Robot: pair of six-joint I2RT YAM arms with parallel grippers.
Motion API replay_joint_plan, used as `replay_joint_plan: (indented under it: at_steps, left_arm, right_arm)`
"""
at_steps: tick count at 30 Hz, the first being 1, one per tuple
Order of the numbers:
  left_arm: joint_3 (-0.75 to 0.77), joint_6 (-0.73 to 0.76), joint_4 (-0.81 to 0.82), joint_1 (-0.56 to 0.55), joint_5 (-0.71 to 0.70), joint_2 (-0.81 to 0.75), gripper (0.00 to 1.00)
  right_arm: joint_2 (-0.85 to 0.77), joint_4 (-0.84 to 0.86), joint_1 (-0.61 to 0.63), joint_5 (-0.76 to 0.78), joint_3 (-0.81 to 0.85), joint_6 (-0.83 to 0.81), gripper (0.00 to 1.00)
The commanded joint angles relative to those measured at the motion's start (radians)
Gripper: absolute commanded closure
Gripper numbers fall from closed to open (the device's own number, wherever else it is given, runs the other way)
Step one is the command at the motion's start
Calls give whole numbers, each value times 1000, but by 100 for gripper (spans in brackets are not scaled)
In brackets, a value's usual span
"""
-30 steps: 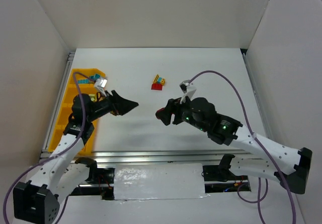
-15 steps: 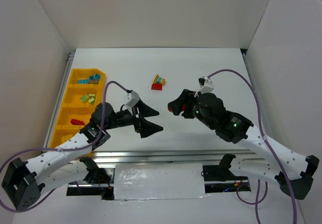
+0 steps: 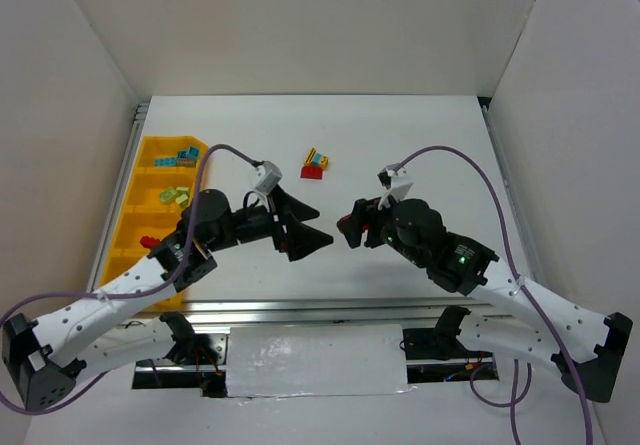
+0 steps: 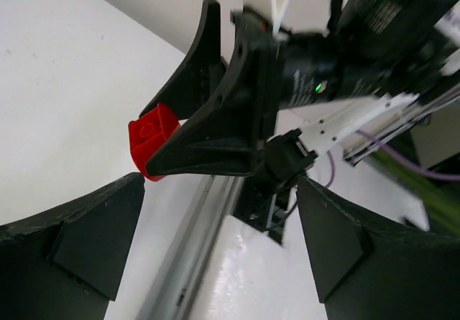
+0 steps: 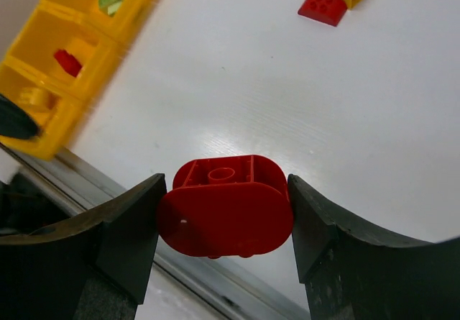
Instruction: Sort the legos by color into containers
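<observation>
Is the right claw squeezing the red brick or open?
Shut on it: the right gripper has fingers pressed against both sides of the red brick.

Pretty sure we're looking at a robotics lab test cell here, not anybody's home. Plain white panels (image 3: 300, 25) are boxing in a white table (image 3: 420, 145) at 9, 12 and 3 o'clock. The left arm (image 3: 105, 300) and the right arm (image 3: 545, 310) are sitting bolted by a bare aluminium rail (image 3: 330, 310) at 6 o'clock. Purple cables (image 3: 435, 148) are looping loose off them, and a green status light (image 3: 461, 258) is glowing on the right one. A yellow bin tray (image 3: 152, 147) is lying at 9 o'clock.
</observation>
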Motion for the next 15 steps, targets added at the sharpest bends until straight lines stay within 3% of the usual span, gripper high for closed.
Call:
replay_joint_plan:
  at_steps: [1,3,5,9,15]
  left_arm:
    - [82,-111,-176,1,-116,-91,1]
    - [119,-200,-323,18,-243,-112,1]
    - [162,-263,-441,50,-222,-81,0]
    - [132,-340,-406,53,-113,-28,0]
    - [61,-438,-270,53,13,24,3]
  right_arm:
    - [-50,117,7,-30,-63,-238,100]
    - [-63,164,11,-195,-87,-348,100]
    - [-84,251,31,-294,-145,-396,100]
    - [-86,356,48,-414,-173,-450,100]
    - [-20,356,65,-506,-97,-466,100]
